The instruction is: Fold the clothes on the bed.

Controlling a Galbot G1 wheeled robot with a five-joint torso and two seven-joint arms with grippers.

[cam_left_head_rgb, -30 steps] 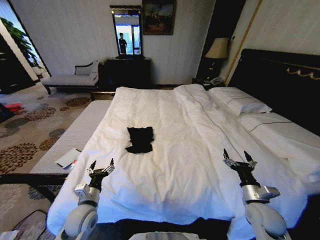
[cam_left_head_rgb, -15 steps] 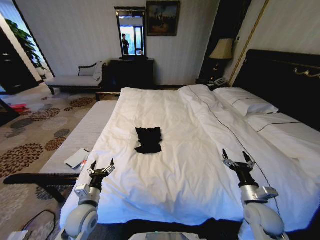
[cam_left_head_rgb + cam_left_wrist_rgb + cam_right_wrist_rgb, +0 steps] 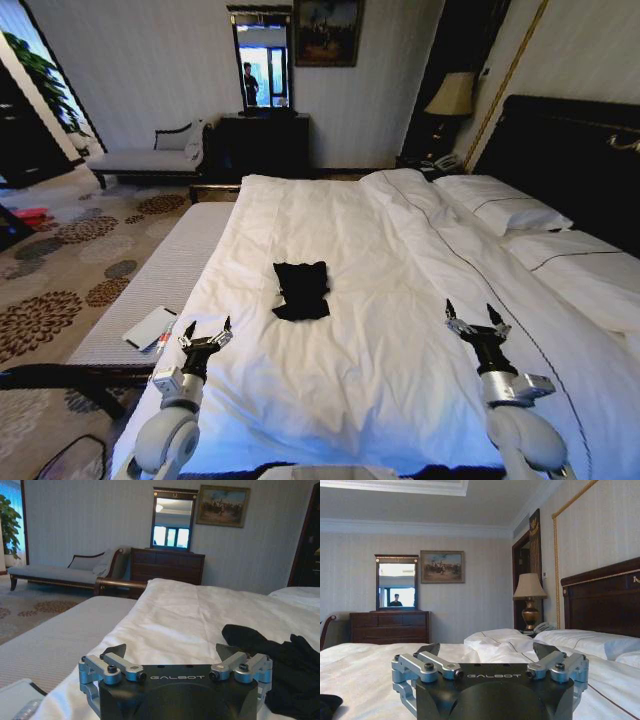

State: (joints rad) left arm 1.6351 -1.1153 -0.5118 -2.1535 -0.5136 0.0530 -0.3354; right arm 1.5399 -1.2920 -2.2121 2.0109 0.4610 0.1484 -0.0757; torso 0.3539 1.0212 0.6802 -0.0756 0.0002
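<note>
On the bed [image 3: 400,330], near the middle of the white duvet [image 3: 350,380], lies the clothes [image 3: 301,290], a small black heap. The left hand [image 3: 207,333] hangs over the bed's near left edge with its fingers spread apart and nothing in them. The right hand [image 3: 468,315] hangs over the duvet on the right, fingers spread too, also holding nothing. Both hands are well apart from the clothes.

The head view shows the whole bed from above. The left wrist view sits low and shows the black clothes [image 3: 280,665] close up, just past the left hand [image 3: 175,652]. The right wrist view catches just a black bit of the clothes [image 3: 327,705] at its edge, plus a lamp [image 3: 530,597] and the dark headboard [image 3: 605,600].

A grey bench [image 3: 150,290] stands along the bed's left side, with a flat white thing [image 3: 150,327] lying on it. Nothing lies between the hands and the clothes.

The floor has a flowery carpet [image 3: 50,280]. On the far wall are a dark dresser [image 3: 263,140], a mirror [image 3: 263,68] and a painting [image 3: 327,20]. White pillows [image 3: 510,210] lie on the right.
</note>
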